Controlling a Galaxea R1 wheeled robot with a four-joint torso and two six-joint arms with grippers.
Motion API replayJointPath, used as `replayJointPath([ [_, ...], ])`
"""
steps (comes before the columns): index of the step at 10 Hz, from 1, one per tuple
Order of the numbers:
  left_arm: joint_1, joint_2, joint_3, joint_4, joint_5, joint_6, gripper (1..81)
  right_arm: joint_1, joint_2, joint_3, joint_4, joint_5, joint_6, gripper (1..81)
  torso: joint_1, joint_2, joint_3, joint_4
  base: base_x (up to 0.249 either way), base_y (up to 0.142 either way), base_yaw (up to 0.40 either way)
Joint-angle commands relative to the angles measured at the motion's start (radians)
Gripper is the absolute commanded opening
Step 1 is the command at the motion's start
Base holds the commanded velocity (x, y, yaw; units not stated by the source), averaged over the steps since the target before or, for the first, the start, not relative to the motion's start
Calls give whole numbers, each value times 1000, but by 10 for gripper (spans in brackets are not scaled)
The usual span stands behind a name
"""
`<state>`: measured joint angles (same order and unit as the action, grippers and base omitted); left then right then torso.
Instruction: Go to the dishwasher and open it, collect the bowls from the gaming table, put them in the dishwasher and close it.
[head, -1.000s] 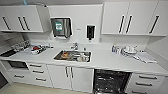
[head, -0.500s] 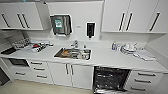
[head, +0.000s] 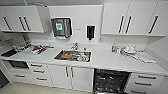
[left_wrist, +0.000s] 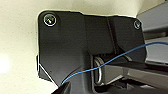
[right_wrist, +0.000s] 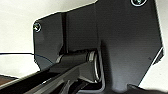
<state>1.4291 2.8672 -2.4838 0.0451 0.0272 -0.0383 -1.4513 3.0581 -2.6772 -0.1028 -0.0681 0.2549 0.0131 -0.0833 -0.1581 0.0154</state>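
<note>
The dishwasher stands open under the white counter at the lower right of the head view. Its dark interior with wire racks shows between white cabinet doors and a stack of drawers. The bowls and the gaming table are out of view. Both wrist views show the robot's own dark plate and bar against a pale surface.
A steel sink holding dishes sits mid-counter, with a tap behind it. Cluttered dishes lie at the left, more items at the right. Upper cabinets and a towel dispenser hang above. Pale floor shows at the lower left.
The whole head picture has shifted only slightly, so the camera has barely moved. Nothing in the kitchen has visibly moved.
</note>
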Motion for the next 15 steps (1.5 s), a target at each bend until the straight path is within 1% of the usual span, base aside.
replayJointPath([
  [1,-45,-9,2,-5,59,3,811,48,1,4,-6,-55,1,811,0,-1,54,0,0,0,0],
  [2,-45,-9,0,-4,59,5,811,48,1,2,-6,-55,1,811,-1,8,24,0,0,0,0],
  [3,-45,-6,-12,-4,59,3,811,48,1,-4,-6,-55,1,811,-2,11,52,0,0,0,0],
  [5,-45,15,-61,-4,59,3,811,42,3,-28,-6,-56,1,811,-3,11,72,0,0,0,0],
  [7,-45,29,-84,-4,59,5,811,39,6,-48,-5,-56,1,811,-3,11,71,0,0,0,0],
  [15,-43,25,-84,1,59,9,811,34,12,-41,-8,-56,-3,811,-4,11,72,0,0,0,14],
])
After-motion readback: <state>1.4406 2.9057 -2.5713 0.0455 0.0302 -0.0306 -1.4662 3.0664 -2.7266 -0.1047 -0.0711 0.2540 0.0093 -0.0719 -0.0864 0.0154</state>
